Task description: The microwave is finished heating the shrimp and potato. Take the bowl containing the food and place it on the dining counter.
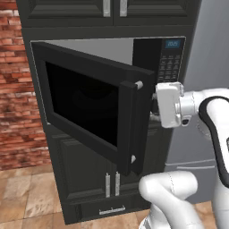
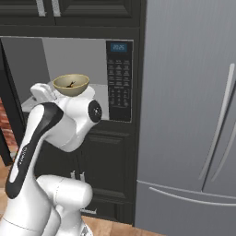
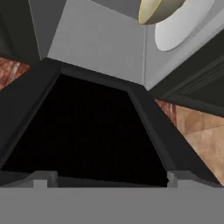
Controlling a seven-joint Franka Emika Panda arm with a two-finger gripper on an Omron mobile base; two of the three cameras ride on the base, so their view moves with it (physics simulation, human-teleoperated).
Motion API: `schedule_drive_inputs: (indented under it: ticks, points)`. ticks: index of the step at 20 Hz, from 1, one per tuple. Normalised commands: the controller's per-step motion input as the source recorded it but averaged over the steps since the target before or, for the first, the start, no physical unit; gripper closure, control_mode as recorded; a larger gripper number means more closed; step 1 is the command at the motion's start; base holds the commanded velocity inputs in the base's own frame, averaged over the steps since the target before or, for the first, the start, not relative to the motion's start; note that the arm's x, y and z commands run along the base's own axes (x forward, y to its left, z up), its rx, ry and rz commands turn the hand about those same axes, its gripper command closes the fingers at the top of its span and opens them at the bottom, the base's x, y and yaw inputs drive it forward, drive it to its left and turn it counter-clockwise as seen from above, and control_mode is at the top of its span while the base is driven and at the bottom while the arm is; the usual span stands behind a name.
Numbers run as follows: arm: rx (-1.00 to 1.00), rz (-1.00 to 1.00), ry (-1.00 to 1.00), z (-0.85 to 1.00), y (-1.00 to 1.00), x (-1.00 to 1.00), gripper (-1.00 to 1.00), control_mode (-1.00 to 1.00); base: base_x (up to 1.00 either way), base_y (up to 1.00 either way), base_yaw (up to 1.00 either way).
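The black microwave (image 1: 166, 58) stands with its door (image 1: 89, 105) swung out to the left, showing the light grey interior. Inside sits the olive-tan bowl (image 2: 71, 85) on the white turntable plate (image 3: 183, 26). A dark sliver of food (image 2: 70, 85) shows over the rim; the rest is hidden. In the hand view the bowl (image 3: 159, 8) is at the top edge. My gripper (image 3: 109, 178) is open, its tips wide apart and holding nothing. It points at the door's dark window, close to the door's free edge. The dining counter is out of view.
A tall grey fridge (image 2: 193, 115) stands right of the microwave. Black cabinet doors (image 1: 89, 179) lie below it and a brick wall (image 1: 13, 89) to the left. The open door juts into the space before the cavity. My own arm (image 2: 69, 120) crosses in front of the opening.
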Motion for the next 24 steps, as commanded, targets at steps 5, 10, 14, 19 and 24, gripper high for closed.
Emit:
schedule_drive_inputs:
  ticks: [5, 10, 14, 19, 24]
  points:
    - [0.00, 0.18, 0.06, 0.00, 1.00, 0.18, -1.00, -1.00, 0.00, 0.00, 0.00]
    - [0.00, 0.26, 0.01, 0.00, 1.00, -0.07, -1.00, -1.00, 0.00, 0.00, 0.00]
    - [0.00, 0.17, 0.00, 0.00, 1.00, -0.04, -1.00, -1.00, 0.00, 0.00, 0.00]
    - [-0.12, -0.10, -0.01, 0.00, 1.00, 0.48, -1.00, -1.00, 0.00, 0.00, 0.00]
    - [-0.17, -0.18, 0.02, 0.00, 0.64, 0.26, -1.00, -1.00, 0.00, 0.00, 0.00]
